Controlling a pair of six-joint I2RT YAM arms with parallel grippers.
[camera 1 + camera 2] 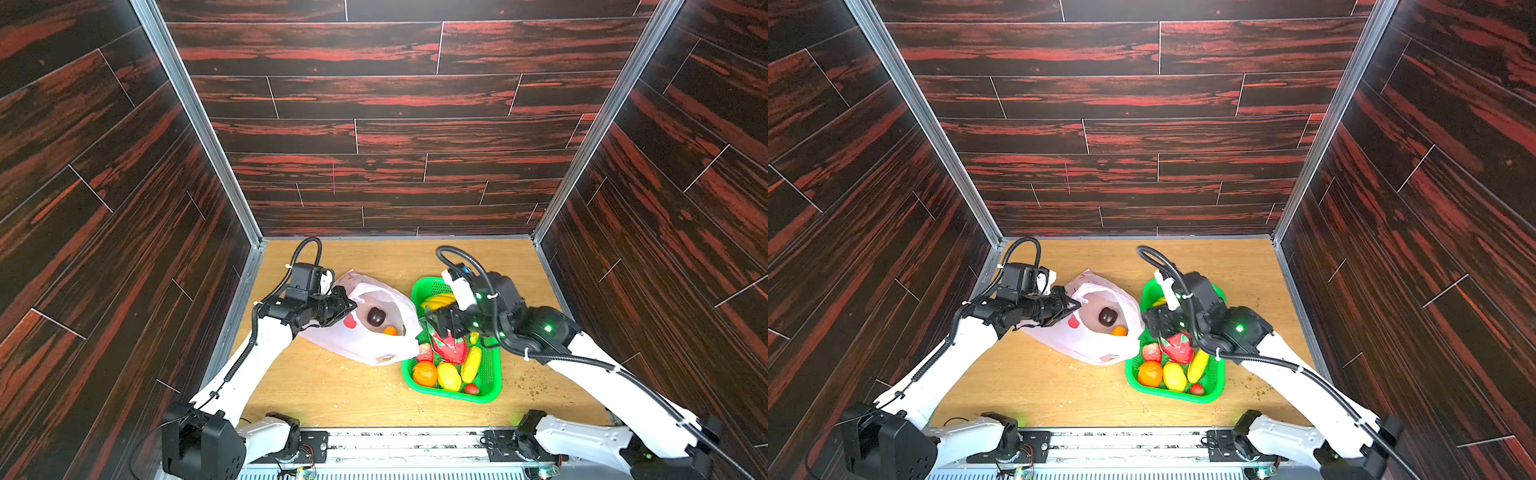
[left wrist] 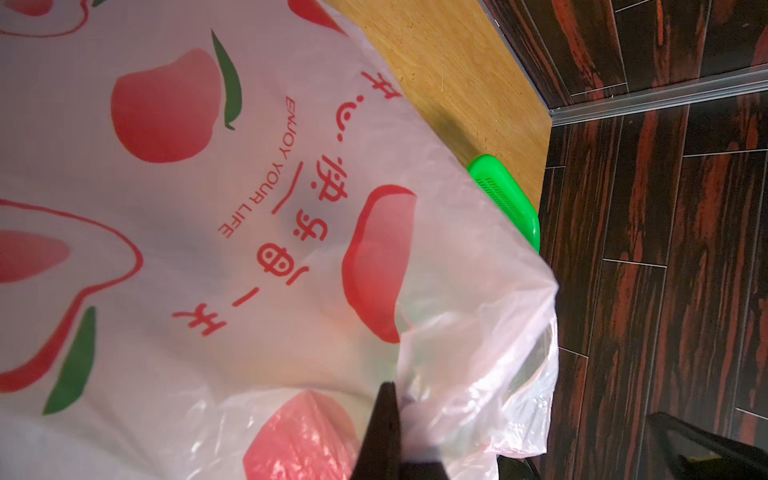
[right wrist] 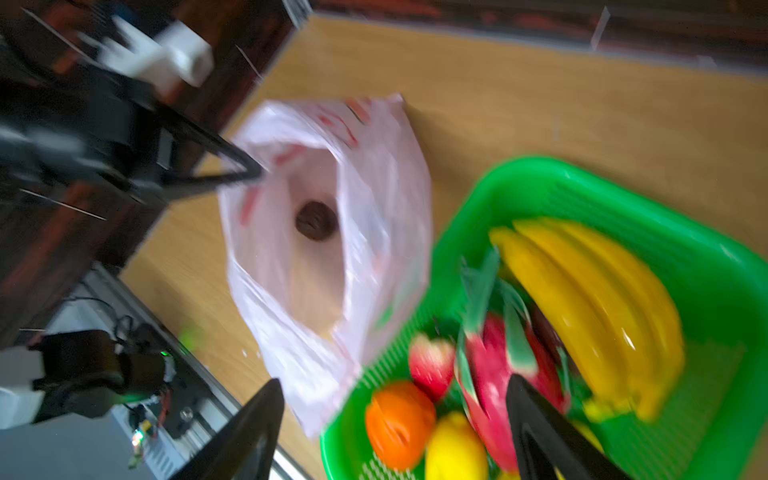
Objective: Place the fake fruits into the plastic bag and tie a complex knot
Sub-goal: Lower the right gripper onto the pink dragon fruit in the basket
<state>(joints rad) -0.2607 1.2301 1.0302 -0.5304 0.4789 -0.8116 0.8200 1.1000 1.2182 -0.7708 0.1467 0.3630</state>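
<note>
Left gripper (image 1: 347,308) pinches the plastic bag (image 1: 365,347) rim, mouth open, at nine o'clock of the basket (image 1: 457,397). Right gripper (image 1: 438,327), jaws spread above the dragon fruit (image 1: 452,348), should straddle it squarely.

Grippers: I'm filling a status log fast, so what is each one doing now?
Left gripper: shut on the plastic bag rim.
Right gripper: open, empty, over the green basket.
</note>
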